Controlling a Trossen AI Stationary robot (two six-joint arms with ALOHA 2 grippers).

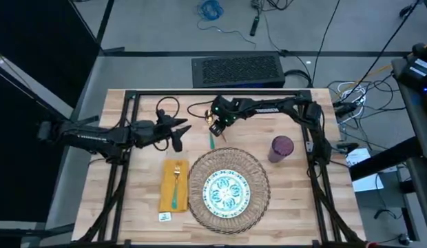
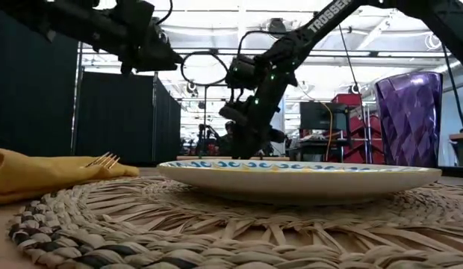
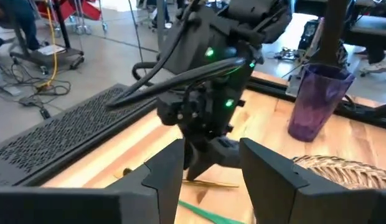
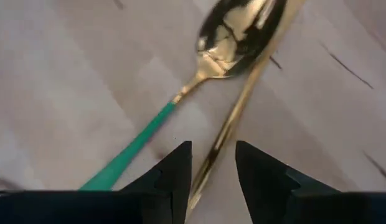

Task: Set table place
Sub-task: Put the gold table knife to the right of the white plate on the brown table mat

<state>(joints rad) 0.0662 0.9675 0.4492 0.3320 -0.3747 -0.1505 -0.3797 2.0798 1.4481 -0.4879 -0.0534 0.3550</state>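
Cutlery still loose on the table is what matters now: a green-handled spoon and a plain gold piece lie side by side just beyond the woven mat, which already carries the plate. The gold piece's long shaft runs straight into the narrow gap between the right gripper's slightly parted fingers, so it seems the likelier pick. The left gripper hovers near, fingers spread, holding nothing. A fork rests on the yellow napkin; the purple cup stands beside the mat
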